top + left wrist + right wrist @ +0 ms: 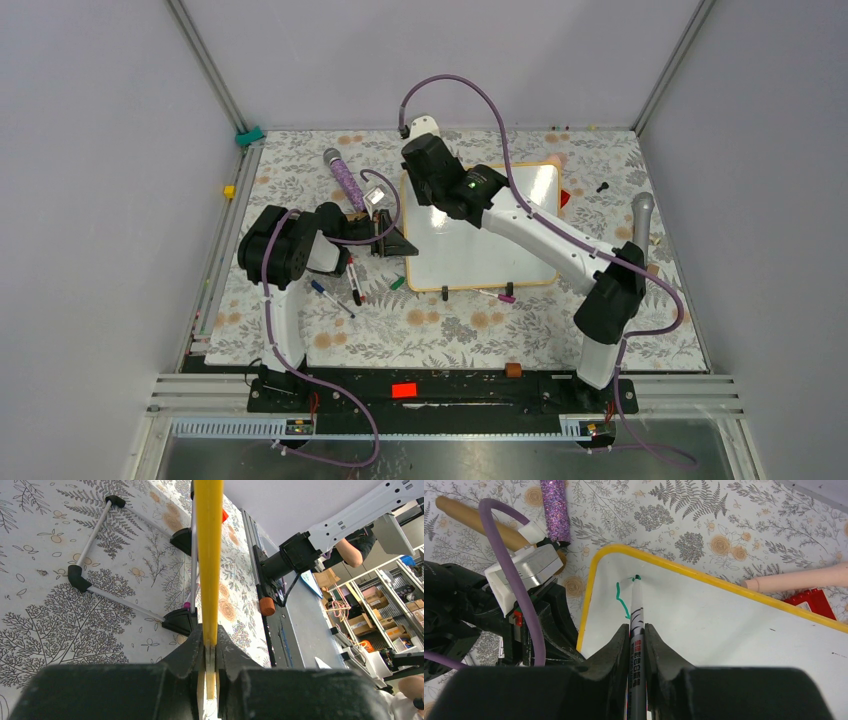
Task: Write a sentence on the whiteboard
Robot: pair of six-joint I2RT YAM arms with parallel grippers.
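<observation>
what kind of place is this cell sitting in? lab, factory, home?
Probably a robotics lab or workshop. The table is boxed in by plain grey panels on aluminium extrusion posts, and the left wrist view shows storage shelves of cardboard boxes beyond the table.

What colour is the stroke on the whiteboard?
Green stroke on the whiteboard; right wrist view shows it best.

Top camera high beyond the table's (450,325) six o'clock edge, looking down over all of it, left wrist camera hard against the whiteboard (207,555) edge, facing four o'clock, right wrist camera close over its ten o'clock corner, all three sharing the board
</observation>
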